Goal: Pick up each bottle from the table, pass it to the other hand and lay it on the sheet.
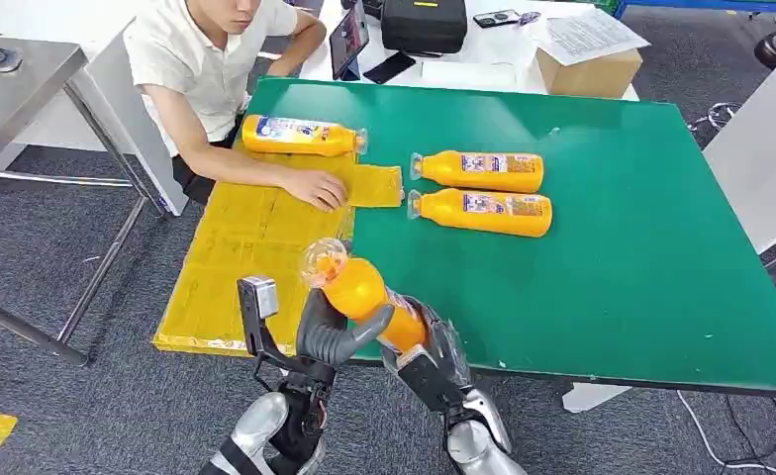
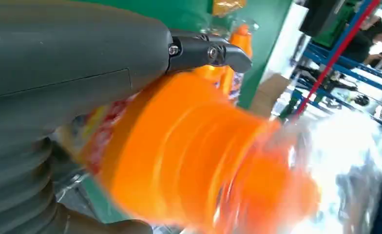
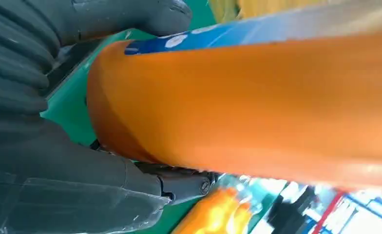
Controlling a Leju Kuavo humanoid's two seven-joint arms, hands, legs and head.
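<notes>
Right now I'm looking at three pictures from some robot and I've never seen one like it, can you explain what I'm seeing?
It is a humanoid robot with two silver arms ending in hands. The wide picture is its head view, looking down at a green table. The other two come from cameras at its wrists, so they are close, turned and blurry.

Both hands are on one orange bottle at the table's near edge: the left hand wraps its upper part, the right hand holds its lower part. It looks like a handover from one hand to the other.

Two more bottles lie on the table. A fourth bottle lies on the yellow sheet, where a seated person rests a hand.
</notes>
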